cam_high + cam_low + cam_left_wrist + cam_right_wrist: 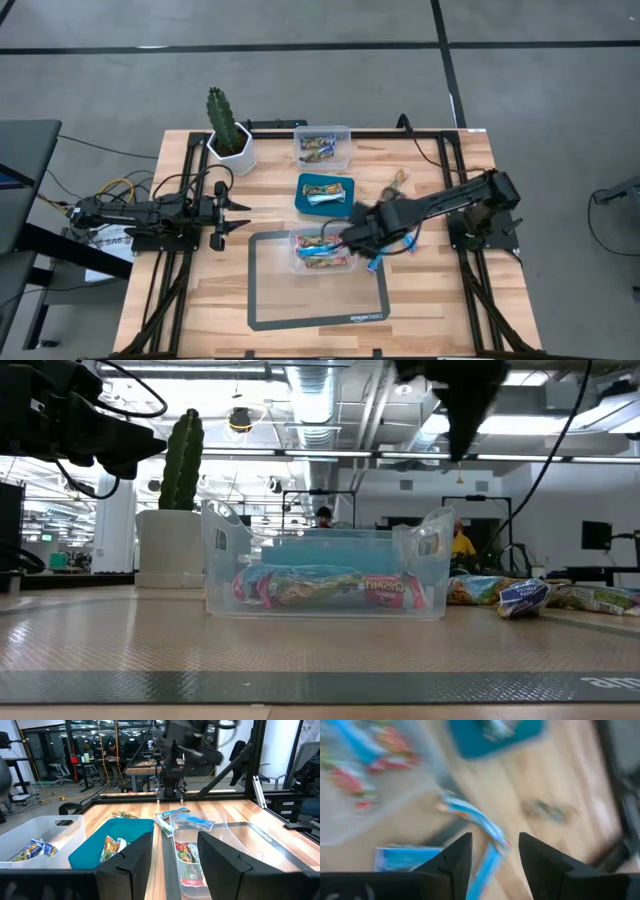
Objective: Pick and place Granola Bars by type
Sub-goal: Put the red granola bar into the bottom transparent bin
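Granola Bars lie in three bins: a clear bin [322,250] on the dark-edged mat [262,300], a teal bin [327,195] behind it, and a far clear bin [322,147]. Loose blue bars [470,815] lie on the mat and the wood just right of the near clear bin, and two show in the high view [376,263]. My right gripper [495,855] hangs above these loose bars, pointing steeply down, open, with nothing between its fingers. My left gripper [175,865] waits level at the table's left side [238,216], open and empty.
A potted cactus [228,135] stands at the far left. One more loose bar lies on the wood right of the teal bin. Bare wood stretches along the near edge and the right side. Black frame rails run along both table sides.
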Motion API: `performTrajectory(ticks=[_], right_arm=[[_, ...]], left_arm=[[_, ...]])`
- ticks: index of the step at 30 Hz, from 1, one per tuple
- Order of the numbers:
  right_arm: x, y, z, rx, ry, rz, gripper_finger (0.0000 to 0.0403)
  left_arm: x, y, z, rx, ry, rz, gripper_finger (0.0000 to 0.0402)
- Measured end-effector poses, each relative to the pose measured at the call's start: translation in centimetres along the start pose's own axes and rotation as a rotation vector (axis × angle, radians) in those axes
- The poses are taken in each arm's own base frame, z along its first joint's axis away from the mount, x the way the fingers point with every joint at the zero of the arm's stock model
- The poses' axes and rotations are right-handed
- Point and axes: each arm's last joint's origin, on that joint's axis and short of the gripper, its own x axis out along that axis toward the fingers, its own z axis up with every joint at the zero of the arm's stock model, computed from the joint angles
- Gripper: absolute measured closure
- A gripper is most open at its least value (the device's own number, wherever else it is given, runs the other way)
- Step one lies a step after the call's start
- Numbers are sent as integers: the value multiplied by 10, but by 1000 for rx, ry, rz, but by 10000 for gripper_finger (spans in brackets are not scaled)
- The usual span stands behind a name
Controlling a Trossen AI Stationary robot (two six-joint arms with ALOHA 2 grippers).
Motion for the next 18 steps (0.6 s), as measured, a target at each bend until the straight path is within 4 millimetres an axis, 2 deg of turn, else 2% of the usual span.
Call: performTrajectory(ticks=[6, 18], right_arm=[[4, -26, -23, 154, 20, -16, 241], [69, -48, -66, 331, 143, 178, 240]], left_arm=[[0, 0, 0, 0, 0, 0, 248], [0, 0, 0, 0, 0, 0, 248]])
